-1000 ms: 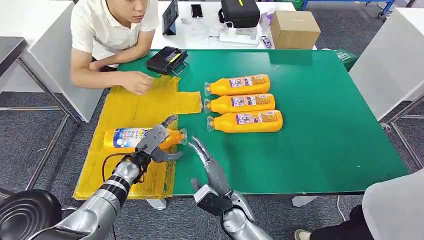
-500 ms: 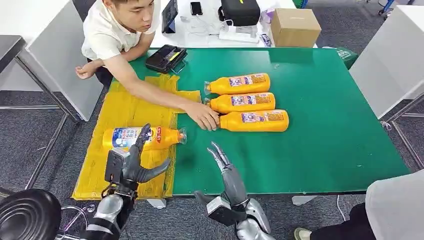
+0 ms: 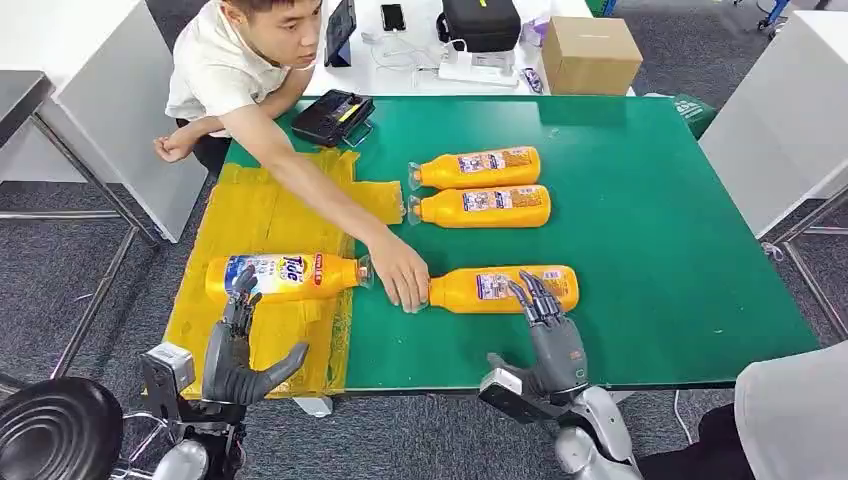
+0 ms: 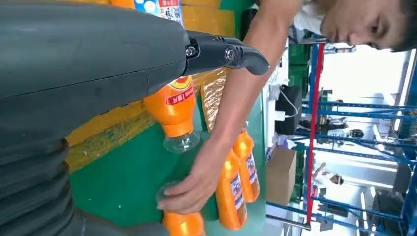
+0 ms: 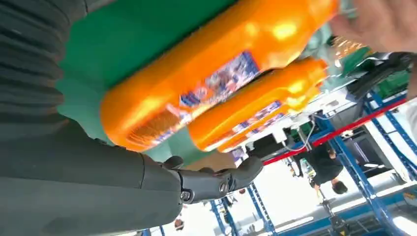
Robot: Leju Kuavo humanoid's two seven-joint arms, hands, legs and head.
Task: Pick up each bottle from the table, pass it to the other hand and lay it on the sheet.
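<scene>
On the green counter lie three orange bottles, all on their sides. The near bottle lies toward the front edge. A person's hand rests on its cap end. Two far bottles lie side by side further back, close together and well apart from the near one.

A yellow sheet covers the left end of the counter. One more bottle, the Tide bottle, lies on the sheet with its clear cap pointing toward the green part.

The left hand hangs above the front part of the sheet, nearer to me than the Tide bottle. Its fingers are spread wide and hold nothing. The fingertips are well above the height of the bottle and do not touch it.

The right hand is at the front edge of the counter, by the base end of the near bottle. Its fingers are apart and reach over the bottle, but they are not wrapped around it.

A black case sits at the back of the counter, near the person.
</scene>
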